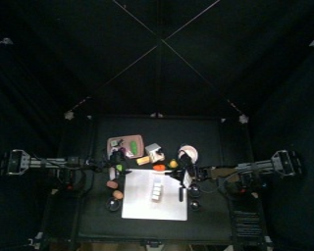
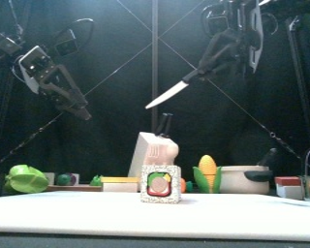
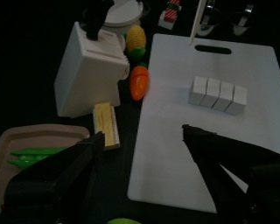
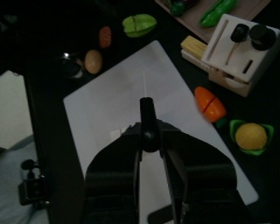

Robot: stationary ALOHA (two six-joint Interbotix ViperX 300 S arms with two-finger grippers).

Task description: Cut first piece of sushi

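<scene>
A: What's laid out, biggest first?

B: Black table (image 1: 97,201), white cutting board (image 3: 213,140) on it. The sushi (image 3: 217,94) sits on the board, a pale roll w/ four segments, nothing touching it.

A: And the arms?

B: Right gripper (image 2: 225,50) is clamped on a knife (image 2: 174,92), raised well above. Left gripper (image 3: 143,144) hangs spread wide, holding nothing.

A: Risks?

B: Probably the blade comes down off-line; the unbraced roll could skid.
</scene>
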